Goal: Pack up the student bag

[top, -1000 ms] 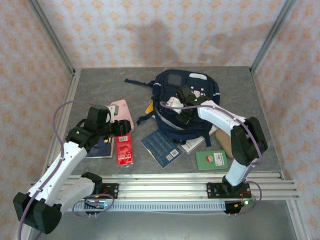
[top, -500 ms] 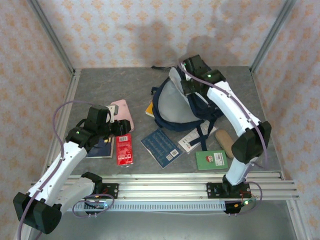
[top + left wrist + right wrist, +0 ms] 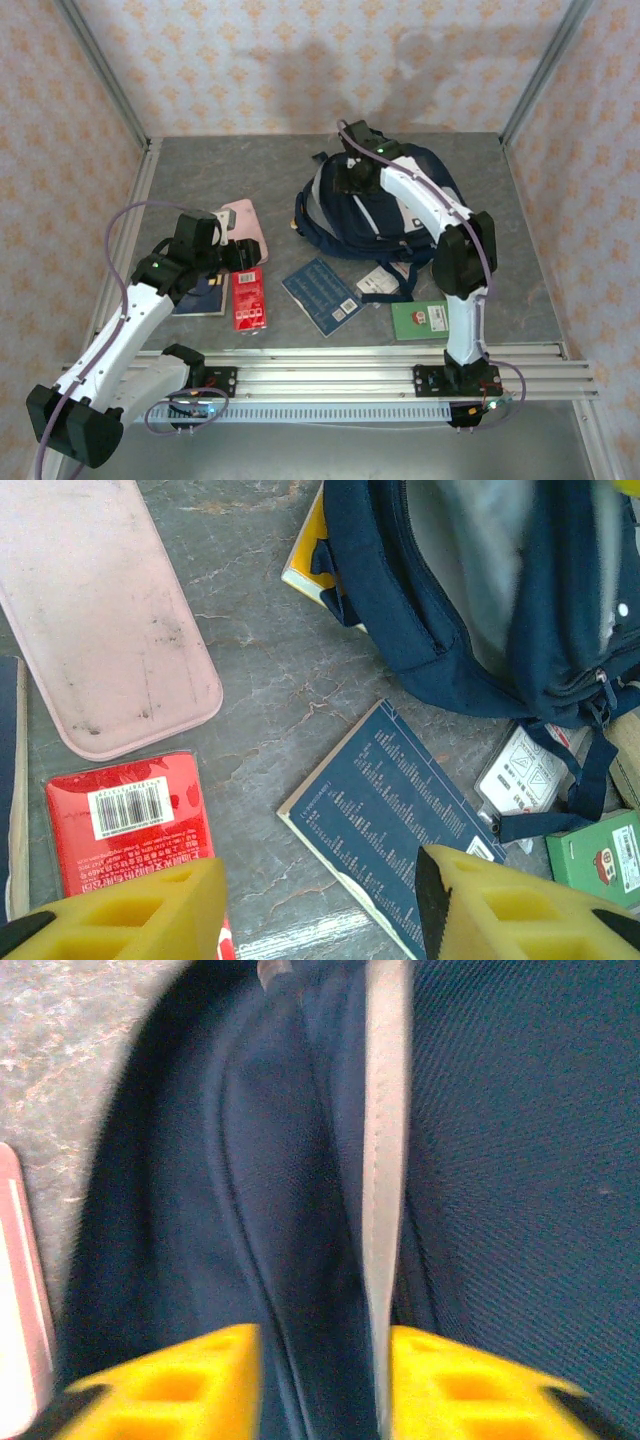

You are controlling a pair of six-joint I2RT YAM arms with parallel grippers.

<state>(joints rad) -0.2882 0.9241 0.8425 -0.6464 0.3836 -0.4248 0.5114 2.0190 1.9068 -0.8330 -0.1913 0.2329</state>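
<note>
The student bag (image 3: 345,215) is found lying on the far half of the grey table (image 3: 220,170), right of the middle. It is also seen at the upper right of the left wrist view (image 3: 380,600), its dark straps trailing toward the near edge.

The right gripper (image 3: 350,178) is held low over the bag's far left part. Its yellow fingers (image 3: 170,1380) are set apart, and a navy fold with the thin light stripe is seen between them.

The left gripper (image 3: 320,900) is held above the table, well apart from the bag. Its jaws are spread and nothing is held between them.

A pink case (image 3: 100,620) is laid left of the bag, with a red packet (image 3: 125,810) just in front of it. A navy booklet (image 3: 385,810) is placed near the bag's front edge, beside a white tag (image 3: 525,775) and a green card (image 3: 600,855). A yellow corner (image 3: 308,565) is partly covered by the bag.
</note>
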